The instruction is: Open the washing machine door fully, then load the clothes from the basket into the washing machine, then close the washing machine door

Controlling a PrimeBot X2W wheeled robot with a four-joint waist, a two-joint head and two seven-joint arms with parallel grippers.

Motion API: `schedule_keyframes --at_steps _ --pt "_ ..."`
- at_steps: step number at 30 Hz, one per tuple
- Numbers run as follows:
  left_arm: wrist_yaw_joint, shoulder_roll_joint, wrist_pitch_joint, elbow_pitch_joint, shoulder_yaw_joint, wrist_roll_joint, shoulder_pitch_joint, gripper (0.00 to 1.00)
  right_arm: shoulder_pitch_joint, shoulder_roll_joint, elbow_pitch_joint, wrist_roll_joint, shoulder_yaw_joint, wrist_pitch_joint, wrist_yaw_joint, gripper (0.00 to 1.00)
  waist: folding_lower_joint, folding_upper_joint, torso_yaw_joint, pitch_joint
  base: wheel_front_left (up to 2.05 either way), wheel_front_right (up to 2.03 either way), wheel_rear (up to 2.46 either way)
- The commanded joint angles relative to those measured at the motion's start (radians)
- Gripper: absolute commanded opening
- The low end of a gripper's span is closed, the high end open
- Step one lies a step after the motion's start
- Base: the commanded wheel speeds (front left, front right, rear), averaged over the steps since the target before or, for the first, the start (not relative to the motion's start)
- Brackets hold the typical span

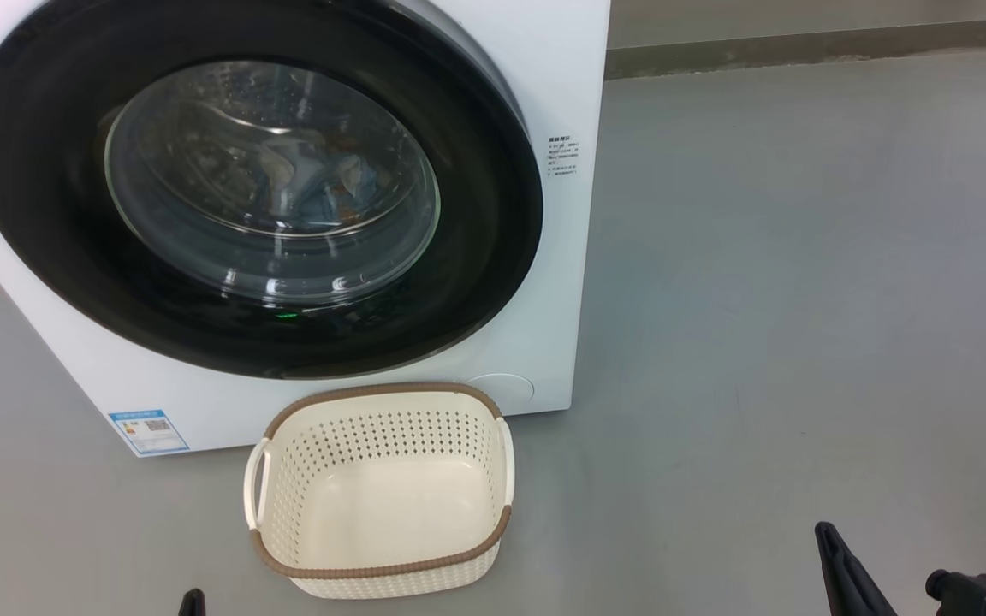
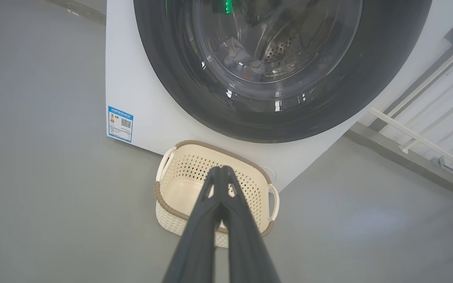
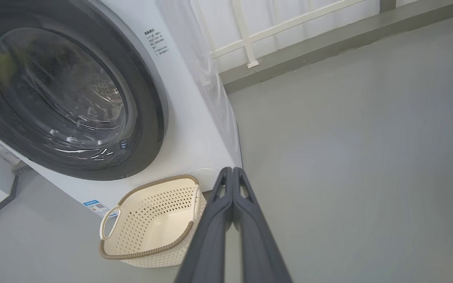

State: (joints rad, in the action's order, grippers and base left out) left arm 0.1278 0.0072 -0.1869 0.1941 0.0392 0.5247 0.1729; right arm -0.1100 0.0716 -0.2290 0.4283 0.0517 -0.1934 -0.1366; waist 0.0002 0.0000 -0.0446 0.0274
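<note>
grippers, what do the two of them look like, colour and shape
The left gripper and the right gripper look alike: two long, matte, dark grey fingers each, tapering to a narrow rounded tip, with a slim cut-out just below each tip. No markings or cables show on the fingers. In the head view a black knobbed part sits beside the right one.

Black door (image 1: pixel 48 214) shut, clothes (image 1: pixel 322 175) inside, cream basket (image 1: pixel 390 436) in front
</note>
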Motion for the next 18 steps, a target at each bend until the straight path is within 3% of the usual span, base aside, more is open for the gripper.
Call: schedule_keyframes --at_steps 1,18 --pt "0.001 0.012 0.007 -0.017 0.014 0.028 -0.044 0.0 0.046 0.007 0.021 0.034 0.005 0.009 0.001 0.0 -0.0001 0.0 0.001 0.0 0.0 0.0 0.0" --pt "0.001 0.017 0.057 -0.006 0.024 0.208 -0.085 0.0 0.075 0.003 0.015 0.23 0.013 0.058 0.002 0.0 -0.0001 0.0 0.008 -0.006 0.0 0.0 0.0"
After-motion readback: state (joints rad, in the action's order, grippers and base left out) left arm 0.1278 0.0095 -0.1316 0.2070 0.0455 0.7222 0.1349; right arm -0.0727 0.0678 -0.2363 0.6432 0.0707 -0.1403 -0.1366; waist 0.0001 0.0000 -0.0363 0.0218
